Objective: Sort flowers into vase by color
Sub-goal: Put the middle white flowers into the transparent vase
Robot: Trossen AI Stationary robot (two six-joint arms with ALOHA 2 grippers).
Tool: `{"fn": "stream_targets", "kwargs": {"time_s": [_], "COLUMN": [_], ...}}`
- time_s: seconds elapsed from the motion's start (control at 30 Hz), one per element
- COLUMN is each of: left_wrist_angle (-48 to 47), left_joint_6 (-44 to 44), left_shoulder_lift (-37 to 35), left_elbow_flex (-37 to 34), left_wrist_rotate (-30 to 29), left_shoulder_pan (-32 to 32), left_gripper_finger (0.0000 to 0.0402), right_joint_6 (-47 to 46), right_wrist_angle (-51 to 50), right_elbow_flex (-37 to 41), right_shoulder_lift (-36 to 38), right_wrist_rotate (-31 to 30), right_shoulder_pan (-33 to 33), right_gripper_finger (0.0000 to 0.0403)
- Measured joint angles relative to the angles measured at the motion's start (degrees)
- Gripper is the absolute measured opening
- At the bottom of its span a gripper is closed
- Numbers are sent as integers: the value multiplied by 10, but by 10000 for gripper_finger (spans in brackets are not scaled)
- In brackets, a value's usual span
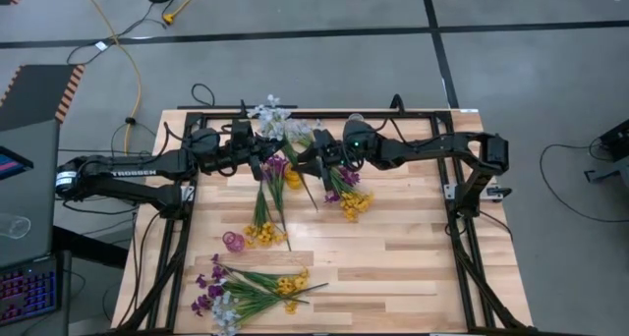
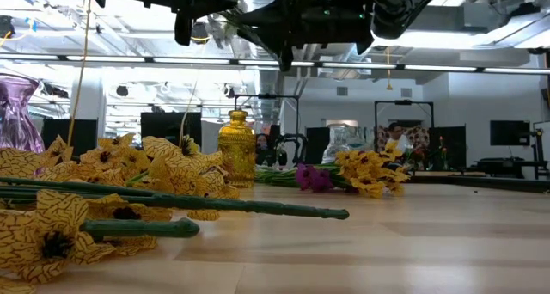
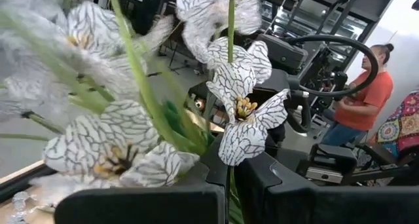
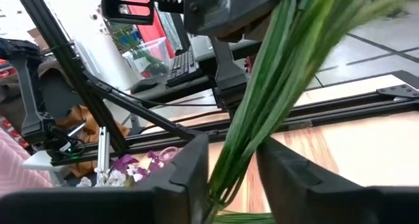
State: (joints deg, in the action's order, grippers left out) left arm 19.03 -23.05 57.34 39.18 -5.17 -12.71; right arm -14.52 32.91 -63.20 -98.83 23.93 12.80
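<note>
A bunch of white flowers (image 1: 273,113) is held up above the table's far middle, between my two grippers. In the left wrist view its white blossoms (image 3: 245,109) fill the picture just beyond my left gripper (image 3: 229,198), which is shut on a stem. My right gripper (image 4: 232,185) comes from the table's right and is closing around the bunch's green stems (image 4: 275,86), close to my left gripper (image 1: 263,151). Other flowers lie on the table: a yellow and purple bunch (image 1: 265,218), another (image 1: 346,194), and a mixed bunch (image 1: 246,292) at the near left. My left gripper pinches a thin green stem (image 3: 230,178) of the white flowers between its two fingers, coming level from the table's left. The blossoms stand out beyond the fingertips, lifted clear of the table. My right gripper has the bundle of green stems (image 4: 226,165) between its two fingers, coming level from the table's right, fingers across the stems. The stems slant up out of the gap toward my left gripper, clear of the table.
A small purple vase (image 1: 233,241) stands at the near left. In the low view a yellow vase (image 2: 237,148) and a clear one (image 2: 344,143) stand farther back. A black frame (image 1: 462,218) rims the table. A person (image 3: 363,93) is beyond the table.
</note>
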Motion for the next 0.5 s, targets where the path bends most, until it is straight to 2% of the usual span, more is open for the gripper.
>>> {"fn": "stream_targets", "kwargs": {"time_s": [0.33,0.5], "left_wrist_angle": [2,10], "left_joint_6": [-1,4], "left_shoulder_lift": [0,0], "left_elbow_flex": [0,0], "left_wrist_rotate": [5,4], "left_shoulder_pan": [0,0], "left_gripper_finger": [3,34], "right_joint_6": [-1,-1], "right_wrist_angle": [-1,-1], "right_elbow_flex": [0,0], "right_shoulder_lift": [0,0], "right_wrist_rotate": [-3,-2], "right_shoulder_pan": [2,14], "right_gripper_finger": [37,35]}}
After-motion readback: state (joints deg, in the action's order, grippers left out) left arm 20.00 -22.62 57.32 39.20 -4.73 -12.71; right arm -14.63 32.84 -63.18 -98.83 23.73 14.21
